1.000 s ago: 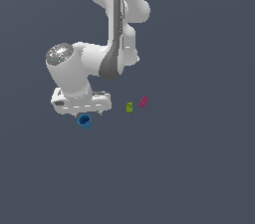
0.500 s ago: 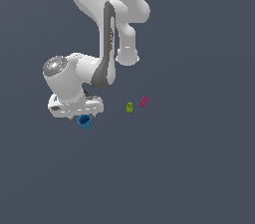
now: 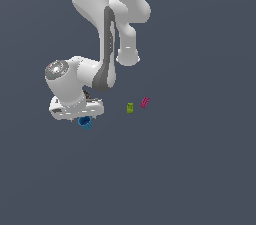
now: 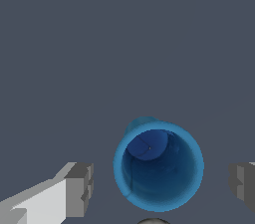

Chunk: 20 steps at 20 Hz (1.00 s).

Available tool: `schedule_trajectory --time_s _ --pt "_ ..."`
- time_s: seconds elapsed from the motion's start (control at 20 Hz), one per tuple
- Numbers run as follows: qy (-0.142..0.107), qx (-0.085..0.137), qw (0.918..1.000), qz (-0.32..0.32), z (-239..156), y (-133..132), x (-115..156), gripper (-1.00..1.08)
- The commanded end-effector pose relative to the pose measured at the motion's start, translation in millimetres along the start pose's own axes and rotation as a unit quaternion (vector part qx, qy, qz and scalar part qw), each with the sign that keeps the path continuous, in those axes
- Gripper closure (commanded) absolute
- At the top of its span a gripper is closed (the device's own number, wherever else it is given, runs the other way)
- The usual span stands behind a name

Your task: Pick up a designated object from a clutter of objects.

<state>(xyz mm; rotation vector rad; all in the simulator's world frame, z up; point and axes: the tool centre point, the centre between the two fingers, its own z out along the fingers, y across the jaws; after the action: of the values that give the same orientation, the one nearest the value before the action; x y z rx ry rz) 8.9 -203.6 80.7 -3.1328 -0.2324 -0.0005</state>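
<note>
Hovering low over the blue cup (image 3: pixel 85 122), the gripper (image 4: pixel 159 183) had reached the approach stage of the pick, and the grasp itself was not yet made. In the wrist view the cup stood upright with its open mouth facing the camera, its hollow inside and darker bottom plainly showing. One grey fingertip (image 4: pixel 79 189) sat to one side of the rim and the other at the opposite edge of the picture, each clear of the cup wall with bare floor showing in the gaps. The jaws were therefore spread wide, straddling the cup and gripping nothing.

In the exterior view the cup rested on the dark floor (image 3: pixel 200 169) at that view's left, just beneath the white hand and partly hidden by it. The tiny yellow-green block (image 3: pixel 130 108) and the tiny magenta block (image 3: pixel 145 102) lay close together, well apart from the cup toward that view's right. No brown-and-red can showed in either picture.

By my judgement, alignment over the right object was done. What remained was a little more descent if the fingers were not yet level with the wall, then closing on it and lifting it clear. The cup's round wall looked likely to slip if the fingers closed off-centre.
</note>
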Motion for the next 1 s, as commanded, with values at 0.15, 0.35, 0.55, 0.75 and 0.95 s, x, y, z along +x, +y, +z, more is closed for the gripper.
schedule_trajectory --time_s 0.15,0.35,0.55,0.75,0.95 --pt "0.000 0.000 1.0000 -0.001 26 0 -1 -0.92" --pt "0.000 0.000 1.0000 -0.001 38 0 -1 -0.92" --pt "0.000 0.000 1.0000 -0.001 41 1 0 1.08" --pt "0.000 0.000 1.0000 -0.001 41 1 0 1.08" --pt "0.000 0.000 1.0000 -0.001 41 1 0 1.08"
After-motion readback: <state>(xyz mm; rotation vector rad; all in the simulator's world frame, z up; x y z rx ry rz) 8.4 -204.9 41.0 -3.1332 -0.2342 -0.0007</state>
